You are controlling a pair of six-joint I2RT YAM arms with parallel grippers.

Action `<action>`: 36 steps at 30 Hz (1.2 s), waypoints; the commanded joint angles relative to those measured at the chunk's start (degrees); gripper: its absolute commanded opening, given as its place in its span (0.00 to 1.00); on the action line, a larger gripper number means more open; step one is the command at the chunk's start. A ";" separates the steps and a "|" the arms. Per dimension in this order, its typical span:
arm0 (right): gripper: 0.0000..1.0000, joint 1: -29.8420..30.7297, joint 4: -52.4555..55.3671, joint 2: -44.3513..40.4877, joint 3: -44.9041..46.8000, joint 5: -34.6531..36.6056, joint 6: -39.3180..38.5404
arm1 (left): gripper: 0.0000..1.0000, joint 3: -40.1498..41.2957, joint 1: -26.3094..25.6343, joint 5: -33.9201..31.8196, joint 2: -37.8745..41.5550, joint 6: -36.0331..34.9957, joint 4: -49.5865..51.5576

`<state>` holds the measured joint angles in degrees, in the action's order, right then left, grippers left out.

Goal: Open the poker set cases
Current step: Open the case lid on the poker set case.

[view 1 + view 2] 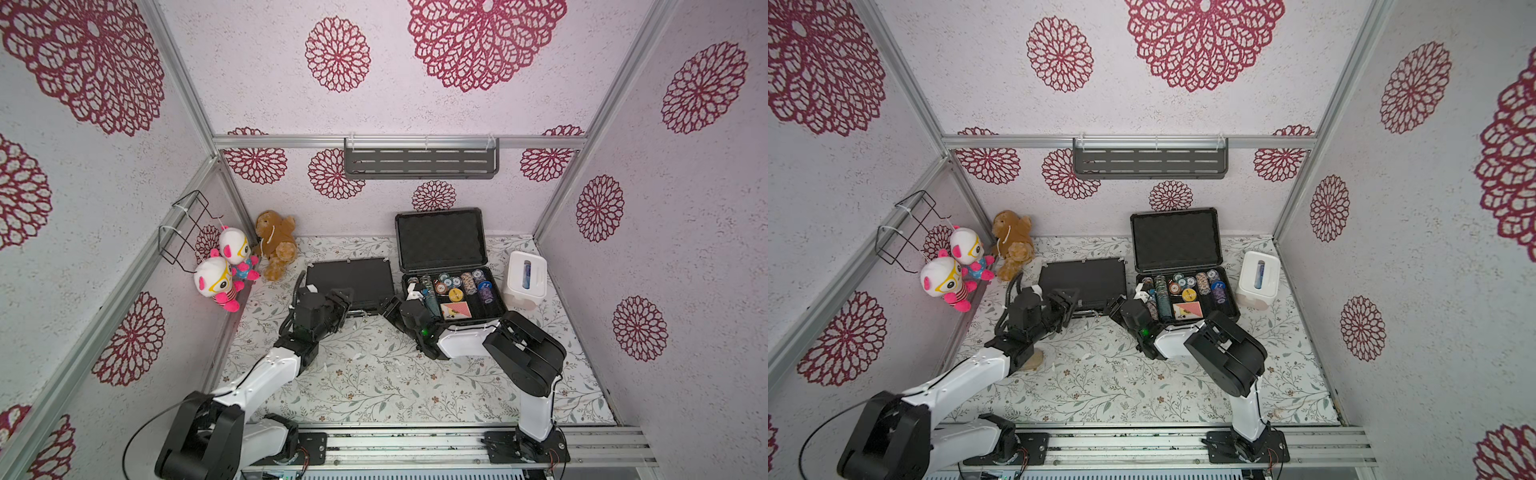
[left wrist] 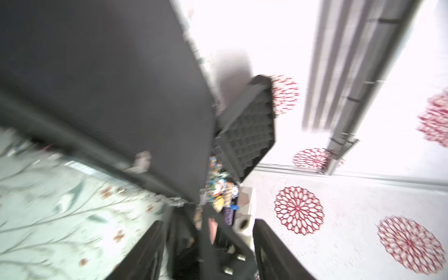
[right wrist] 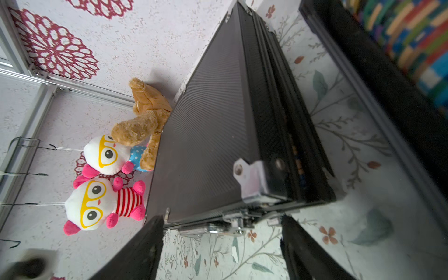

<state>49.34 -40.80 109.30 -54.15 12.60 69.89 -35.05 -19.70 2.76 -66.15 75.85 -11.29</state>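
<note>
Evidently two cases (image 1: 353,278) (image 1: 440,240); left end effector (image 2: 208,221) and right end effector (image 3: 221,218) both gape.

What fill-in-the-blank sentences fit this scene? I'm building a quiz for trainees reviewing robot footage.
1. The thicker black case has its lid ____.
2. ____ plush toys wear yellow glasses.
3. The slim black case lies between the thicker black case and the brown ____.
4. The tissue box beside the thicker black case is ____.
Missing words: open; two; teddy bear; white.
</note>
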 commanded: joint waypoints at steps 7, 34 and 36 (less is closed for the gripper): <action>0.79 -1.38 -3.86 2.45 -2.04 -0.14 0.14 | 0.73 -1.51 8.89 -2.51 3.22 -17.52 11.48; 0.77 -1.13 2.99 -0.19 -16.44 5.56 -0.12 | 0.76 14.13 7.66 -18.26 19.26 -26.81 1.87; 0.77 -1.56 4.26 0.50 -18.74 5.51 -0.99 | 0.76 14.18 7.68 -18.28 19.13 -26.76 1.73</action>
<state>48.31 -36.03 112.29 -68.51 18.20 72.29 -19.97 -11.75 -15.55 -46.89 49.12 -8.67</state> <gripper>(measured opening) 0.772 0.761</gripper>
